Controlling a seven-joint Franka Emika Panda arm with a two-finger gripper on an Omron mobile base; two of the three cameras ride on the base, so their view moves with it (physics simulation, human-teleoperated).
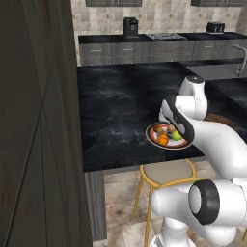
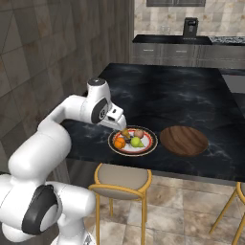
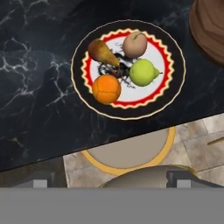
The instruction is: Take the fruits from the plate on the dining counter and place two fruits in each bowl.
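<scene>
Status: task at start, by my reading. 0 of 4 fruits moved; 4 transfers left, 2 per bowl.

Nearest, robot side:
- Stools (image 2: 119, 181): 1 w/ tan seat and yellow frame under counter edge, directly below the plate; part of a 2nd at far right of right base view.
- Gripper (image 2: 119, 123): 1, hovering above plate's near-left rim, nothing between the jaws as far as seen. Only the two tip ends show in hand view, set wide apart, so jaws read as released; not gripping anything.

On dining counter (image 1: 116, 106), near edge:
- Plate (image 3: 173, 89): 1, round, dark outer rim, red scalloped band, white centre. Sits close to counter's near edge.
- Fruits, all on plate, count 4:
  - orange (image 3: 106, 89), 1, near-left of plate.
  - green fruit (image 3: 144, 72), 1, pear-like w/ short stem, near-right.
  - brown pear (image 3: 101, 52), 1, elongated, far-left, lying on its side.
  - tan round fruit (image 3: 134, 44), 1, far-right.
  Clustered, near touching; dark marks on plate between them, cannot tell what.
- Wooden bowl (image 2: 184, 140): 1, wide, shallow, dark brown, just beside plate on its right. No fruit inside.
- 2nd bowl: not located in these frames; count confirmed = 1 bowl.

Far:
- Back counter (image 2: 167, 40) w/ grey cabinet fronts: 1.
- Coffee machine (image 2: 190, 27): 1, black, on back counter.
- Toaster-like box (image 1: 215, 27): 1.
</scene>
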